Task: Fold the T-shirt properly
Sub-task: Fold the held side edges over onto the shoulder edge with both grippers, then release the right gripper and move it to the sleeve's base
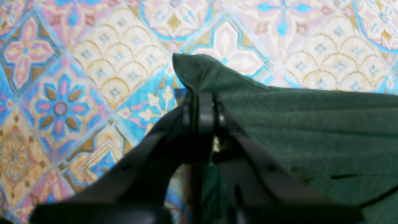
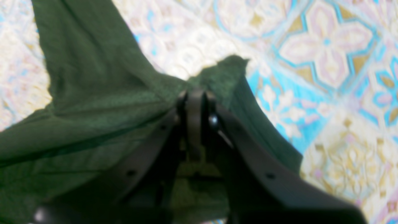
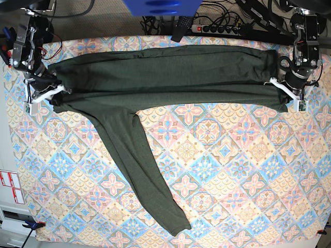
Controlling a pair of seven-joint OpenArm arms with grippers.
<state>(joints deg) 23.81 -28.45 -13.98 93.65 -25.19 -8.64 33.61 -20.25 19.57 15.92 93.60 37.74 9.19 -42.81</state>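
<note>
tablecloth (image 3: 232, 170): floral tile pattern | power strip (image 3: 214, 28): back edge | cables (image 3: 248, 20)

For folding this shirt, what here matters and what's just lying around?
Part of the job:
T-shirt
left gripper, shut on it
right gripper, shut on it

Just there:
power strip
cables
patterned tablecloth

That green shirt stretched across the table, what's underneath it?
Under the T-shirt lies the patterned tablecloth, its pink, blue and gold tiles showing all around the fabric and beside the long sleeve. Whatever sits directly beneath the shirt's body is covered, so it cannot be seen.
</note>
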